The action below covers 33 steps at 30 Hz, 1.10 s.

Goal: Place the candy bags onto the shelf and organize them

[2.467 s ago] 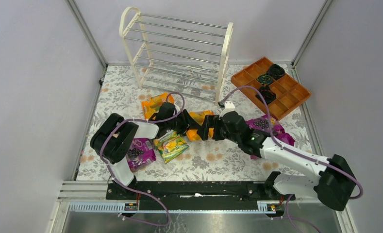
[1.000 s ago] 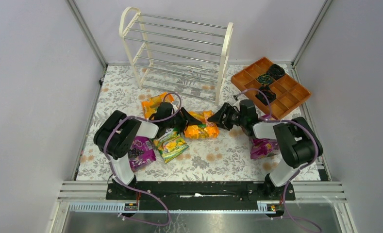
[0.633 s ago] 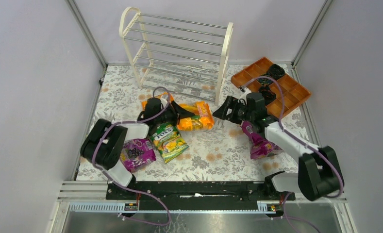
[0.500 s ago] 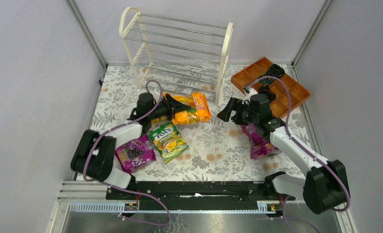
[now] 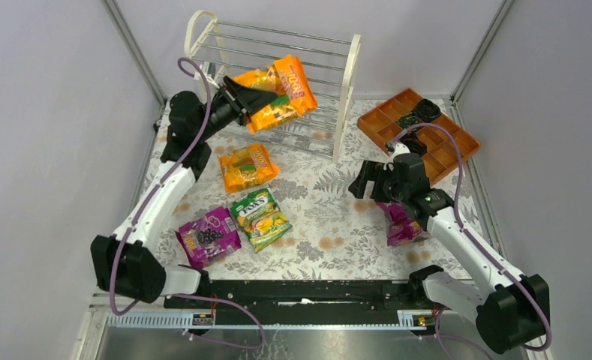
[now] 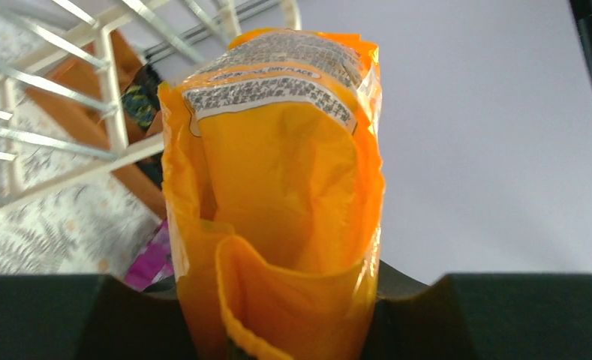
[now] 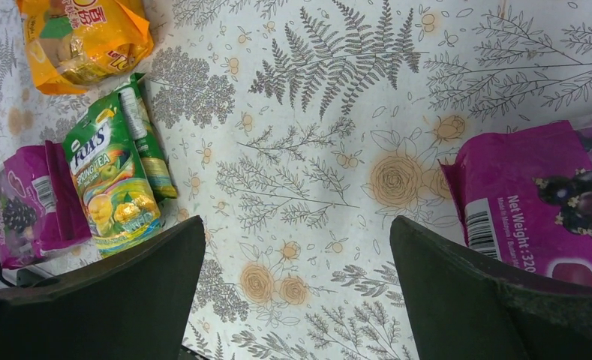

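Note:
My left gripper (image 5: 256, 100) is shut on an orange candy bag (image 5: 277, 91) and holds it raised in front of the cream-white shelf (image 5: 347, 75); the bag fills the left wrist view (image 6: 277, 195). On the table lie another orange bag (image 5: 247, 166), a green-yellow bag (image 5: 260, 219) and a purple bag (image 5: 209, 236). A second purple bag (image 5: 401, 225) lies under my right arm. My right gripper (image 5: 362, 180) is open and empty above the table; its view shows the orange bag (image 7: 86, 37), green-yellow bag (image 7: 116, 180) and both purple bags (image 7: 22, 206) (image 7: 548, 195).
An orange compartmented tray (image 5: 443, 146) with small black round objects (image 5: 426, 109) stands at the back right. Grey walls enclose the floral table cover (image 5: 330, 232) on three sides. The shelf stands against the back wall.
My left gripper lifted the orange bag off the table and carried it up and back to the shelf. My right gripper moved right and is open.

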Each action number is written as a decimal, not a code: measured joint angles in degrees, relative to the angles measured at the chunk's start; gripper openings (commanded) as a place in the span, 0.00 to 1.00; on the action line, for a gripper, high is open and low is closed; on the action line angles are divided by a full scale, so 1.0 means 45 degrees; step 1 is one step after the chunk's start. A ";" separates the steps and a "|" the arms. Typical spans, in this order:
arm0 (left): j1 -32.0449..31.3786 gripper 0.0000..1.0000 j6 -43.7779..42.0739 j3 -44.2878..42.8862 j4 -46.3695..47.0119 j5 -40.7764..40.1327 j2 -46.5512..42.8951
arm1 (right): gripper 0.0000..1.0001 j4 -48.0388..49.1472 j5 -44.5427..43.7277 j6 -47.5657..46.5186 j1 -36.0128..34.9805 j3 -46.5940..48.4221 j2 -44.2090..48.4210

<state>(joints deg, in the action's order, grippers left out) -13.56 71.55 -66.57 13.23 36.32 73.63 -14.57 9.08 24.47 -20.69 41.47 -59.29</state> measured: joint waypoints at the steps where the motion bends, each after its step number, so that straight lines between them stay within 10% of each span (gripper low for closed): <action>1: -0.0112 0.35 0.0214 -0.0389 0.0160 -0.0204 0.0291 | 1.00 -0.0063 -0.0005 -0.0010 0.0000 0.0000 0.0053; 33: -0.5576 0.35 0.0865 -1.0166 -0.1763 -1.4872 0.8204 | 1.00 -0.1462 -0.0151 0.0447 0.0000 -0.0287 0.2773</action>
<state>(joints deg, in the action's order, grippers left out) -38.65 75.44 -112.31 5.30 -30.61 110.54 -21.15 8.40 26.48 -20.69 40.18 -46.81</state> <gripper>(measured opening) 0.376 0.995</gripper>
